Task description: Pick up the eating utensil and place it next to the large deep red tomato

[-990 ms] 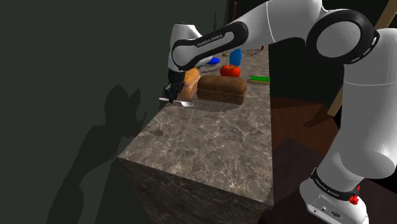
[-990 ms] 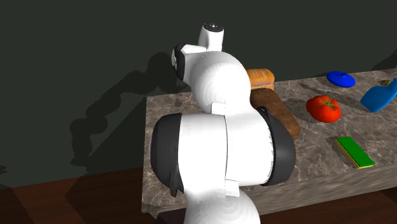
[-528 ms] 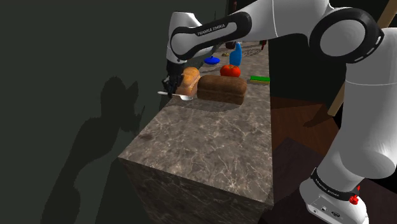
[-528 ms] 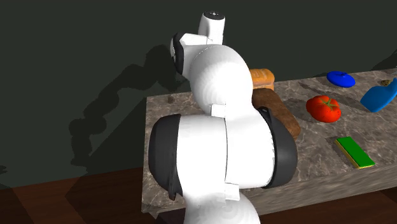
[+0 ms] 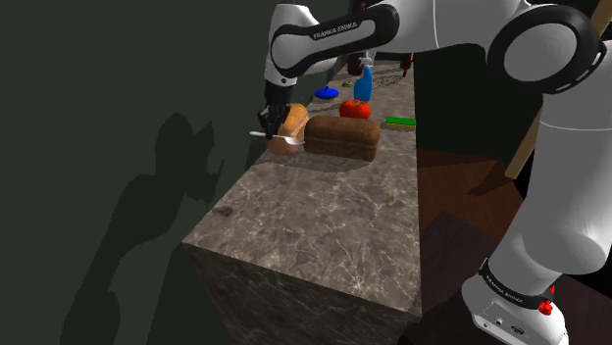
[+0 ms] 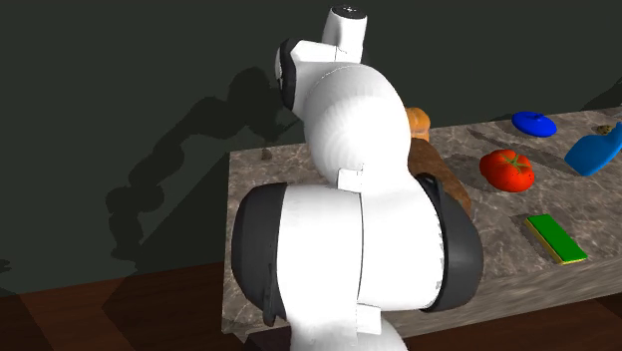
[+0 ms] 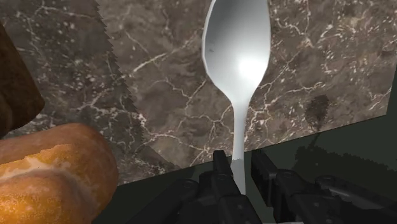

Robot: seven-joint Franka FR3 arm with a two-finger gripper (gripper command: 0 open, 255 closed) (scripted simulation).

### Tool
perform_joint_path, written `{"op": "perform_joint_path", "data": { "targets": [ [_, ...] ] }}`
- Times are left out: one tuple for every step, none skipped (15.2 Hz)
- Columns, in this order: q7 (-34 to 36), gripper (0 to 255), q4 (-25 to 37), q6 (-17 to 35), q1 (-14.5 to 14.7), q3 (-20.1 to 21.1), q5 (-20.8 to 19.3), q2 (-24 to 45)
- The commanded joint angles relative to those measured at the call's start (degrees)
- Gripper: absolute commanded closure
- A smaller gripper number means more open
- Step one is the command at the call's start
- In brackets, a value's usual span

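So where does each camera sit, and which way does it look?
Shoulder view: beside the stand, looking along the counter; arm and gripper show, holding the spoon.
Second exterior view: behind the arm, facing the dark wall; its white links show.
Wrist view: on the hand, looking down at the counter; black fingers clasp the spoon.
Both exterior views share the tomato.

wall (image 5: 98, 78): dark grey-green | counter (image 5: 333, 208): brown veined marble | floor (image 5: 463, 188): dark reddish wood
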Motion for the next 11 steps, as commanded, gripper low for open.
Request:
{"op": "perform_joint_path", "data": {
  "targets": [
    [-2.65, 255, -1.46, -0.13, -1.73, -0.62, 0.97, -1.32],
    [-4.02, 255, -2.42, -0.07, -2.63, -0.95, 1.48, -2.05],
    [-5.40, 255, -3.29, -0.04, -3.50, -1.30, 1.97, -2.73],
    [-6.79, 255, -4.08, -0.05, -4.34, -1.69, 2.45, -3.36],
    [-8.17, 255, -4.80, -0.09, -5.20, -2.07, 2.91, -3.93],
    [-9.56, 255, -5.44, -0.16, -6.02, -2.49, 3.36, -4.45],
    [-10.94, 255, -6.00, -0.27, -6.87, -2.89, 3.78, -4.91],
    [-12.32, 255, -6.49, -0.40, -7.70, -3.32, 4.19, -5.32],
    [-13.70, 255, -6.90, -0.56, -8.50, -3.78, 4.58, -5.68],
    [-15.07, 255, -7.24, -0.75, -9.29, -4.25, 4.96, -5.99],
    [-16.44, 255, -7.51, -0.97, -10.08, -4.73, 5.32, -6.24]
  ]
}}
